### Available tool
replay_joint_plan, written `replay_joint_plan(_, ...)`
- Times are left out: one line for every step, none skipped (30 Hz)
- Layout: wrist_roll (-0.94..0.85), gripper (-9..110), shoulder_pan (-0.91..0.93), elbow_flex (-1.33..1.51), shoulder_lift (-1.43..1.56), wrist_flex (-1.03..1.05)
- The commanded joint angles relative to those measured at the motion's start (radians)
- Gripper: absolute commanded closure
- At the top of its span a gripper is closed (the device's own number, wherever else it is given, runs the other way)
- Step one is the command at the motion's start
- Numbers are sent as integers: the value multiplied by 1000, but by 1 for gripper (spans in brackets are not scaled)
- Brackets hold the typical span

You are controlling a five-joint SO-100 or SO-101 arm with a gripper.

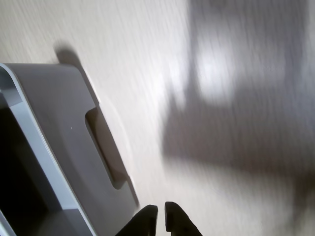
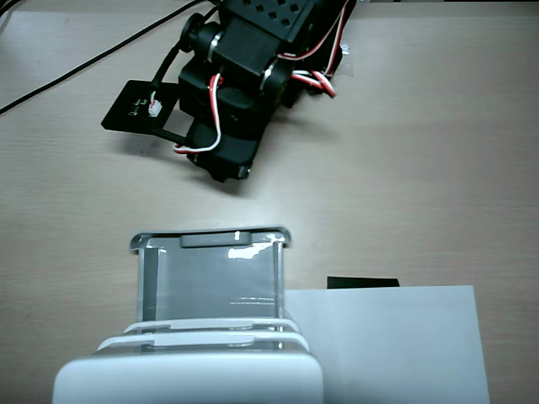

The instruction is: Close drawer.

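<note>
The drawer [image 2: 210, 238] is pulled out of the cabinet toward the arm, showing its translucent grey tray, frosted front rim and slot handle. In the wrist view its front [image 1: 54, 118] fills the left side, with the slot handle [image 1: 106, 147] facing the table. My gripper [image 1: 161, 219] is shut and empty, its dark fingertips just beyond the drawer's front, apart from it. In the fixed view the black arm [image 2: 236, 109] hangs over the table a short way in front of the drawer; the fingertips are hidden under it.
Two white drawer fronts [image 2: 202, 337] and the white cabinet top [image 2: 185, 379] sit behind the open drawer. A white paper sheet [image 2: 387, 337] lies to its right with a small black strip [image 2: 362, 282] at its edge. Cables [image 2: 84, 63] run at top left.
</note>
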Motion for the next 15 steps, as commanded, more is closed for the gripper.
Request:
replay_joint_plan(-17,101,3,12,25,-23)
replay_joint_plan(-17,101,3,14,25,-23)
replay_joint_plan(-17,101,3,14,25,-23)
replay_joint_plan(-18,101,2,14,25,-25)
replay_joint_plan(-18,101,2,14,25,-26)
replay_joint_plan(-18,101,0,14,25,-28)
replay_joint_plan(-18,101,-2,12,23,-28)
replay_joint_plan(-17,101,-3,12,23,-28)
replay_joint_plan(-17,101,-6,11,23,-29)
replay_joint_plan(-15,101,-8,11,23,-29)
replay_joint_plan(-14,101,-11,11,21,-29)
replay_joint_plan(-14,101,-14,11,21,-29)
replay_joint_plan(-14,101,-15,12,21,-29)
replay_joint_plan(-14,101,-15,14,21,-29)
replay_joint_plan(-14,101,-15,15,21,-29)
